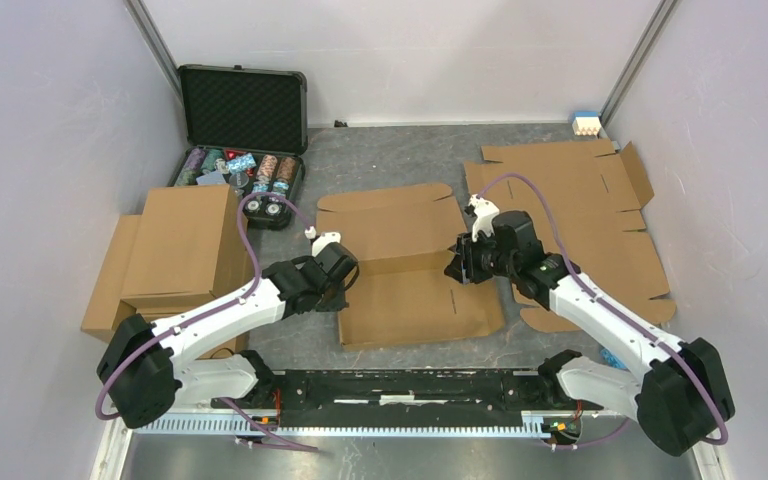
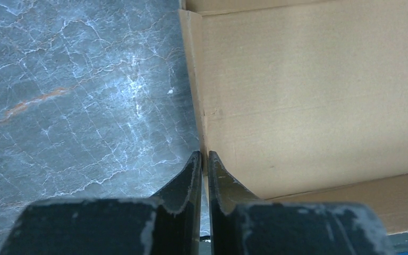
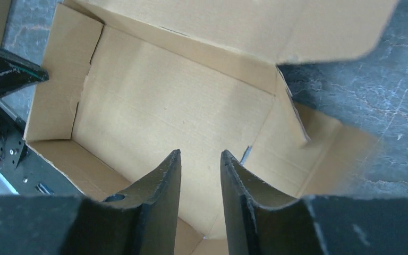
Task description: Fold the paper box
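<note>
Notes on the paper box [image 1: 412,268]: plain brown corrugated cardboard, matte, with faint flute lines across its panels. It is partly formed and sits at the middle of the table [image 1: 390,150], between the two arms, its open side up. We read its long axis as running left to right across the table. The lid panel, with rounded corners, lies back flat toward the far wall. A front panel stands upright toward the arm bases. In the right wrist view the box's left end wall stands upright, while the right end flaps splay outward and are partly blurred.

The table surface is grey stone-pattern with pale veins.

The left gripper [image 2: 204,157] is at the box's left end wall. Its dark, scuffed fingers are drawn nearly together, with the wall's thin edge running into the slit between them.

The right gripper [image 3: 201,155] hangs over the box's interior near its right end. Its fingers are parted by a moderate gap with nothing between them.

Flat cardboard blanks [image 1: 580,200] lie to the right. Closed brown boxes [image 1: 175,250] are stacked on the left. A black case of poker chips [image 1: 245,130] stands open at the far left.
</note>
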Controlling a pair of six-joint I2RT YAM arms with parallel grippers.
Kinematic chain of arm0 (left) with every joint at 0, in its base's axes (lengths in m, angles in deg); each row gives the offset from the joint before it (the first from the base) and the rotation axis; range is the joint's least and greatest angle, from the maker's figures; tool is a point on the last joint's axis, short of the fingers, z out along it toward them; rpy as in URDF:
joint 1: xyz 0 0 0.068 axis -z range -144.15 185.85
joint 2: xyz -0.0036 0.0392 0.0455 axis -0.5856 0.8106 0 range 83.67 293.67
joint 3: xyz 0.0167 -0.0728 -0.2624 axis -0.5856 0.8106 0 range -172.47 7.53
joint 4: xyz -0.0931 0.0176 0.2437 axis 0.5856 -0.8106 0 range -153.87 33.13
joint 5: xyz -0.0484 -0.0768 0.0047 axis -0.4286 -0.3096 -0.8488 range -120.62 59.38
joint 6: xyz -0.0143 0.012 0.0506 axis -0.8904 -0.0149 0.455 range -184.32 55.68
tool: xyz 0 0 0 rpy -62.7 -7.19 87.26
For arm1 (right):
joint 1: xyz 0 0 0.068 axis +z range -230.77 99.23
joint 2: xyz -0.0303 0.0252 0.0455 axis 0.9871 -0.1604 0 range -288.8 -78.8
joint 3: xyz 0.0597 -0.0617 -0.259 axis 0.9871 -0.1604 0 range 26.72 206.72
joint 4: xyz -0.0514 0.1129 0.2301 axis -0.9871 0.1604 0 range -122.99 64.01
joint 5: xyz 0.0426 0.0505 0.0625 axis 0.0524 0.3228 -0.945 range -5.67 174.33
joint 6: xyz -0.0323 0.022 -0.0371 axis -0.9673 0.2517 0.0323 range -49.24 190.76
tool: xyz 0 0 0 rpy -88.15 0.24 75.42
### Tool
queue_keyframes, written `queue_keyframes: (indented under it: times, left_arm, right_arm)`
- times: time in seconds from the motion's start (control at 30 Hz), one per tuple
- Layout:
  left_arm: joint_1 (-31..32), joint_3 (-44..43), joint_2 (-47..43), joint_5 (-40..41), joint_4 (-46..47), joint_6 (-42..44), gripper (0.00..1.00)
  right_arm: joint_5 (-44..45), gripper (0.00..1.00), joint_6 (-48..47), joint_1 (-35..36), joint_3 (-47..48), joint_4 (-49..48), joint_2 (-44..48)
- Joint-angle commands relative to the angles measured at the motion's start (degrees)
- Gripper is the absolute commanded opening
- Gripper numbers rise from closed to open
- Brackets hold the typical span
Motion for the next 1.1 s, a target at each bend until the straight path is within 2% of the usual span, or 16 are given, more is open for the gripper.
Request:
queue_keyframes:
  times: [0.0, 0.2, 0.27, 0.4, 0.43, 0.57, 0.67, 0.83, 0.93, 1.07]
  left_arm:
    - [-0.1, -0.5, -1.5, -1.0, 2.2, 1.1, 0.13]
    - [-0.1, -0.4, -1.7, -0.8, 2.0, 1.2, 0.13]
    - [-0.1, -0.4, -1.7, -0.4, 1.7, 1.1, 0.13]
    - [-0.1, -0.6, -2.0, 0.7, 0.6, 1.2, 0.13]
    - [-0.2, -0.5, -2.2, 0.8, 0.6, 1.2, 0.13]
    - [-0.4, 1.0, -2.8, 1.2, 1.4, 0.3, 0.02]
    - [-0.7, 2.5, -2.6, 0.9, 2.4, -0.2, 0.02]
    - [-2.5, 5.3, -3.4, -1.2, 4.6, -0.9, 0.02]
    - [-3.8, 7.2, -4.5, -3.0, 6.1, -1.2, 0.02]
    - [-5.6, 8.7, -6.0, -4.0, 6.3, -1.3, 0.02]
  right_arm:
    - [-3.8, 0.39, -1.7, 0.2, -1.1, -2.0, -0.8]
    - [-7.7, 0.38, -3.2, 0.1, -3.0, -3.2, -1.6]
    - [-6.7, 0.4, -3.9, 0.1, -2.3, -2.2, -0.4]
    - [5.5, 0.46, -6.2, -0.3, 0.0, 3.7, 4.6]
    - [9.2, 0.51, -6.5, -0.4, 0.3, 5.5, 5.7]
    - [22.7, 0.58, -6.6, -1.1, -1.2, 10.1, 11.8]
    - [28.9, 0.57, -5.9, -1.9, -2.6, 11.8, 15.9]
    - [40.5, 0.51, -3.5, -2.3, -3.3, 14.6, 22.1]
    - [45.3, 0.48, -2.6, -2.5, -3.2, 17.3, 21.4]
    - [45.5, 0.44, 1.5, -2.4, -4.0, 19.7, 17.5]
